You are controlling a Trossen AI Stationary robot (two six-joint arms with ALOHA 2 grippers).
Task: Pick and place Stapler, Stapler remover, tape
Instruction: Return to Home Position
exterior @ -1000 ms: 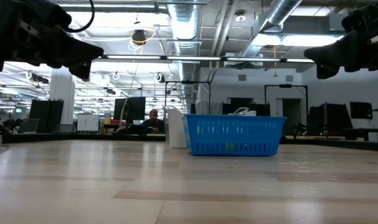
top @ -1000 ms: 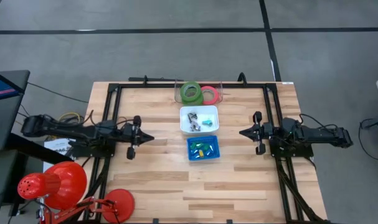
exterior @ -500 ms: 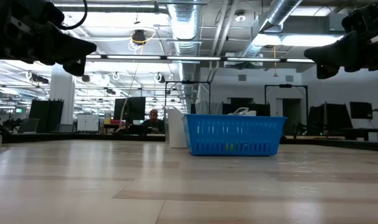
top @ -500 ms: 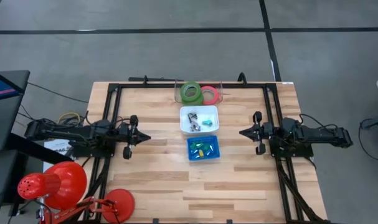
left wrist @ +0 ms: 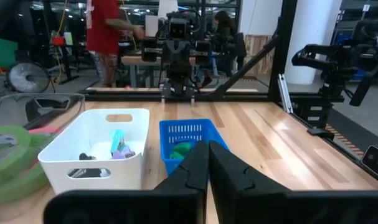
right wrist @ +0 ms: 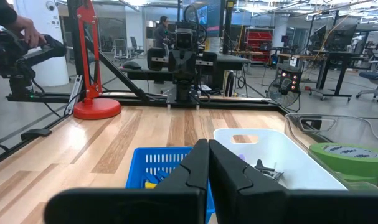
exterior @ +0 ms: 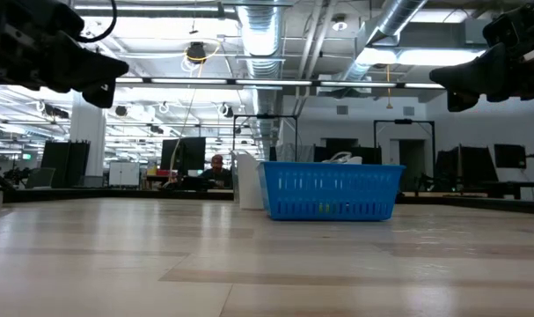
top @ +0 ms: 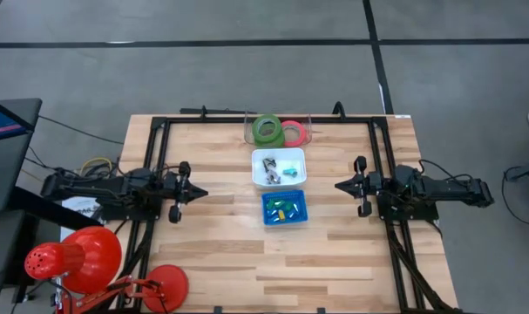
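Red lamp point(top: 72, 257) at the worktop's point(top: 220, 262) near-left corner. Left claw point(top: 198, 193) hovers over the left side, pointing at the centre. Fingers pressed together, nothing in it.

Centre column, back to front:
- Transparent bin point(top: 247, 131) at the far edge. Green tape point(top: 266, 130) and pink-red tape point(top: 294, 133) sit inside, side by side and touching.
- White bin point(top: 279, 151) just in front. It holds small grey, purple and teal pieces; can't tell which is which.
- Blue basket point(top: 264, 209) next, with green and yellow bits inside.

Right claw point(top: 338, 185) hovers over the right side, facing the left one, fingers together, empty. Low view: both claws well above the surface.
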